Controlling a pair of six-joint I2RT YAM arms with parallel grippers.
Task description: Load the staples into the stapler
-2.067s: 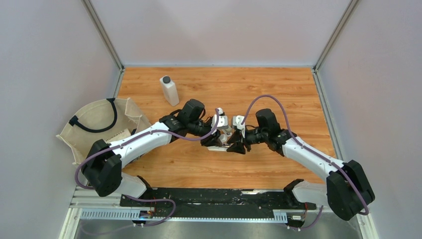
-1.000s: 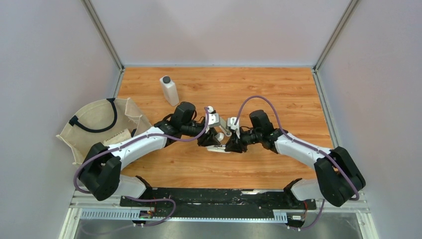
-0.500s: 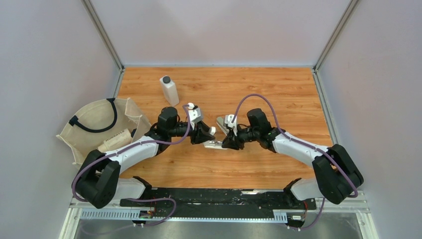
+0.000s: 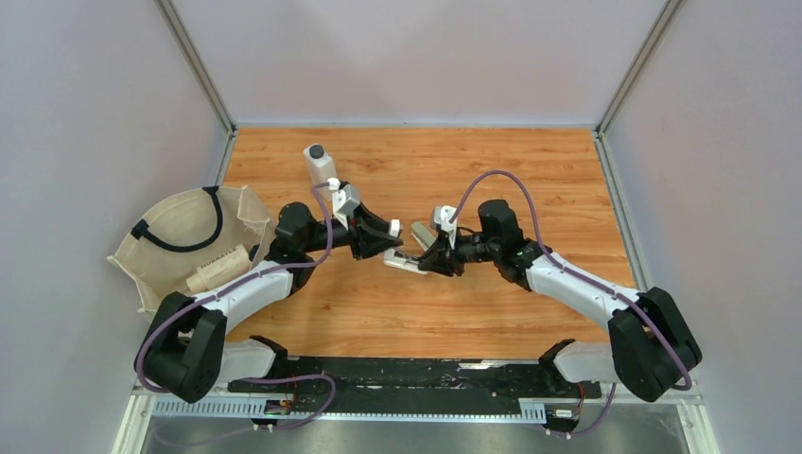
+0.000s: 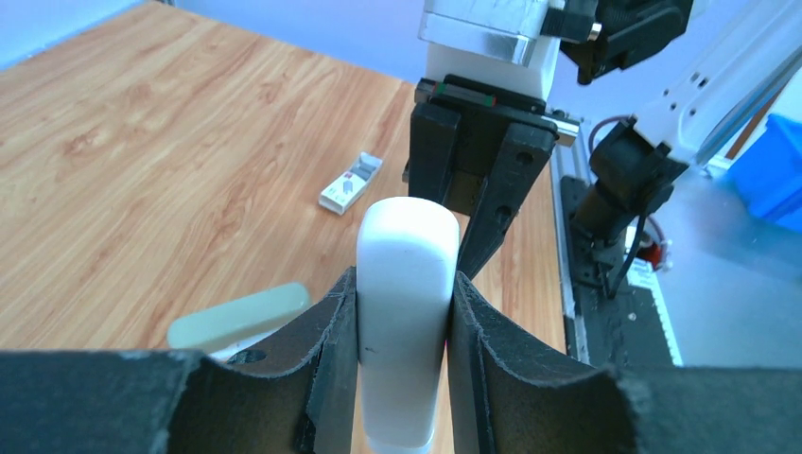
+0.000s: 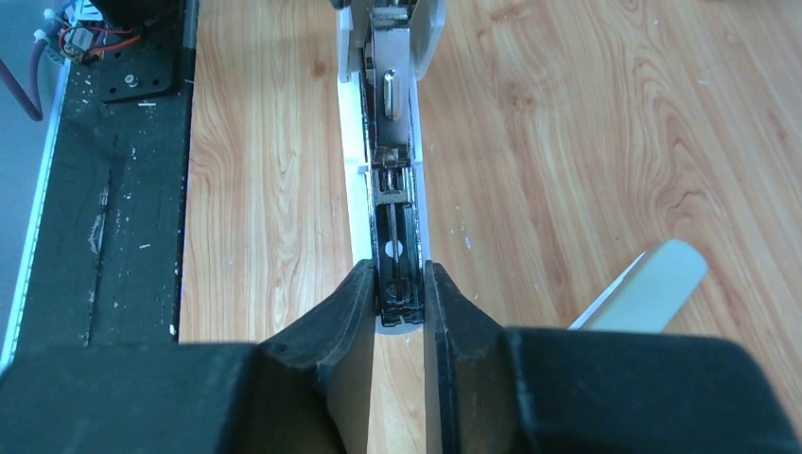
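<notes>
Two arms meet at mid-frame in the top view, over the wooden table (image 4: 530, 170). The left gripper (image 4: 384, 248) and right gripper (image 4: 433, 264) point at each other with the stapler (image 4: 405, 261) between them, well above the wood. A pale bar (image 4: 419, 232) sits just above the stapler in frame; cannot tell from here whether it is joined to it. White bottle (image 4: 322, 170) upright at the table's upper left. Cloth bag (image 4: 170, 213) at the left edge, mouth open. Staples not made out in this view.

Left wrist view: left gripper (image 5: 402, 295) is closed tight on the white rounded end of the stapler (image 5: 405, 241), both fingers flat against its sides. The staples (image 5: 351, 183), a small white box with dark marks, lie on the wood left of centre, apart from both grippers and the stapler. Right gripper (image 5: 463, 189) stands behind the stapler at upper centre, fingers pointing down. Pale bar (image 5: 241, 317) at lower left, just beside the left finger.

Right wrist view: right gripper (image 6: 397, 284) is clamped narrow on the near end of the stapler (image 6: 392, 113), fingers touching both sides of the exposed metal channel. The stapler runs straight up the frame, with its white base under the metal. Pale bar (image 6: 653, 284) at right, tilted. Black mounting rail (image 6: 104, 189) down the left side.
</notes>
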